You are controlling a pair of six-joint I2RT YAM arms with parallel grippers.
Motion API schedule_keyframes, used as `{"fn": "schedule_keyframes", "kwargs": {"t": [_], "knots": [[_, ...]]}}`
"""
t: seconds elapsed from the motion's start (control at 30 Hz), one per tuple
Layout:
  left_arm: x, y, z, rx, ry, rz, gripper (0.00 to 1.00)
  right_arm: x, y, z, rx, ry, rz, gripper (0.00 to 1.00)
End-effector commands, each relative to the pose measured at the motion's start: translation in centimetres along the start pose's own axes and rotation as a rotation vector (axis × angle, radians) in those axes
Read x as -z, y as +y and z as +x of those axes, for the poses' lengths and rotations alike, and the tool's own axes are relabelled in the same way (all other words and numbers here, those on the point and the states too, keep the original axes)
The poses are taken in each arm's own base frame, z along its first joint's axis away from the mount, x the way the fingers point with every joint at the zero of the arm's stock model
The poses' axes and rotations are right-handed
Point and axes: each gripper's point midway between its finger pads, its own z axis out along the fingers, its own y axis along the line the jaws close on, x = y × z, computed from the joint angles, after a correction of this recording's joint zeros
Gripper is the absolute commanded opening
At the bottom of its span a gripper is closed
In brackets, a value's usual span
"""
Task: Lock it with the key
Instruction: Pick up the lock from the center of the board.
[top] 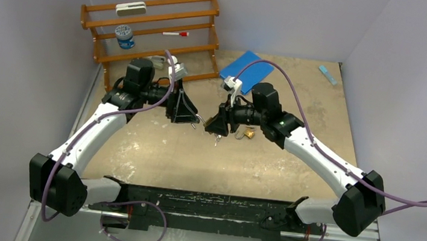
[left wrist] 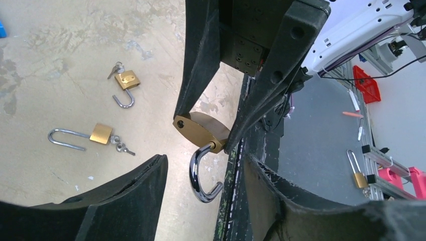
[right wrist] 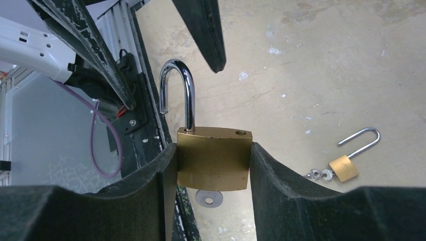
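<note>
My right gripper [right wrist: 213, 168] is shut on the sides of a brass padlock [right wrist: 213, 150] and holds it above the table. The chrome shackle [right wrist: 178, 95] stands open, its free end out of the body. A key [right wrist: 208, 198] hangs from the padlock's underside. My left gripper [left wrist: 206, 201] is open and empty, its fingers on either side of the shackle [left wrist: 201, 175] of the held padlock [left wrist: 201, 129] without touching it. In the top view the left gripper [top: 189, 115] and the right gripper [top: 215, 125] face each other at mid-table.
Two other open brass padlocks with keys lie on the table, one short-shackled [left wrist: 126, 80] and one long-shackled [left wrist: 100, 134], the latter also in the right wrist view [right wrist: 344, 168]. A wooden rack [top: 149, 25] and a blue pad [top: 247, 68] stand at the back.
</note>
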Motion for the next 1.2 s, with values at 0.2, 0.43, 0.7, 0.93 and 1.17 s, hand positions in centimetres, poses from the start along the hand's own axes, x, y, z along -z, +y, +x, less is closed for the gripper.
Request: {"fn": "schedule_keyframes", "kwargs": {"t": [0.2,0.43,0.7,0.93,1.17], "knots": [[-0.3,-0.2,-0.8,-0.050,0.005,-0.003,0.03,0.8,1.7,-5.3,0.105,-0.130,-0.034,0.00],[-0.3,0.5,-1.4,-0.090,-0.012,-0.034,0.00,1.3,2.4,-5.7,0.115,-0.136,-0.054,0.12],[-0.5,-1.1,-8.0,-0.148,-0.214,0.013,0.00,2.7,2.0,-7.3,0.164,-0.214,0.025,0.99],[0.4,-1.4,-11.3,-0.241,-0.415,-0.046,0.00,6.0,1.3,-8.8,0.263,-0.459,0.142,0.99],[1.4,-3.5,-13.3,-0.297,-0.570,0.019,0.00,9.8,3.7,-10.3,0.499,-0.769,0.120,0.99]]}}
